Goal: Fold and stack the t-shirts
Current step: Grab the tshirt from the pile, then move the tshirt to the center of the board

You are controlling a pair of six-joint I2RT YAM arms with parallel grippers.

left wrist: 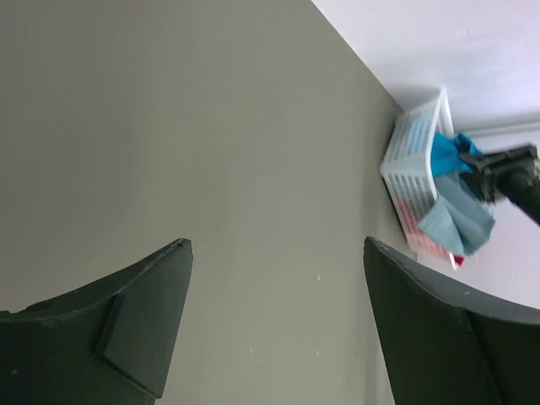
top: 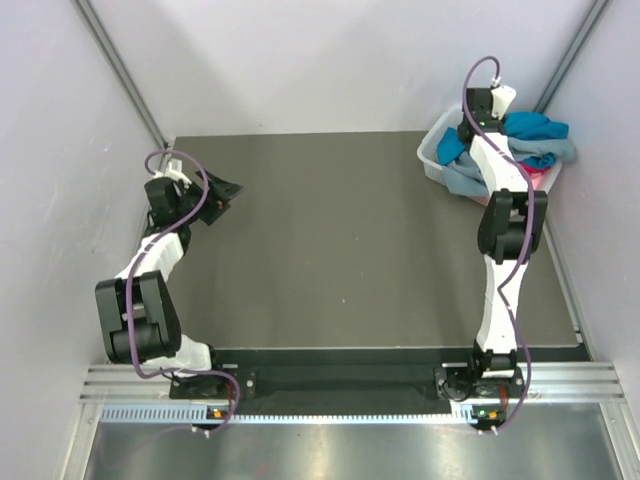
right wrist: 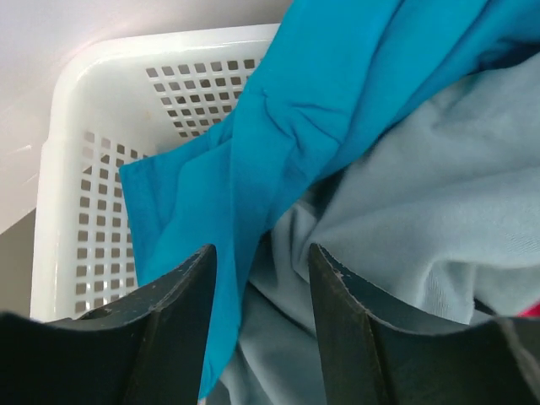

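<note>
Top view: the step is the first pick. The t-shirts (top: 535,130) are heaped in the basket (top: 432,158), upper right, with the right end effector (top: 458,140) down among them. The left end effector (top: 222,192) hangs mid-left over the surface (top: 350,230).
Left wrist: spread wide, holding nothing.
Right wrist: part-open, straddling a fold of the teal t-shirt (right wrist: 337,93) above the grey-blue t-shirt (right wrist: 422,211), not clamped. Next it likely needs to close and lift clear of the rim.

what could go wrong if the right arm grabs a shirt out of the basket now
The right gripper is open over a teal-blue shirt lying bunched on the grey-blue shirt; a pinch there may lift both. The basket looks light, so snagged cloth could drag or tip it.
</note>
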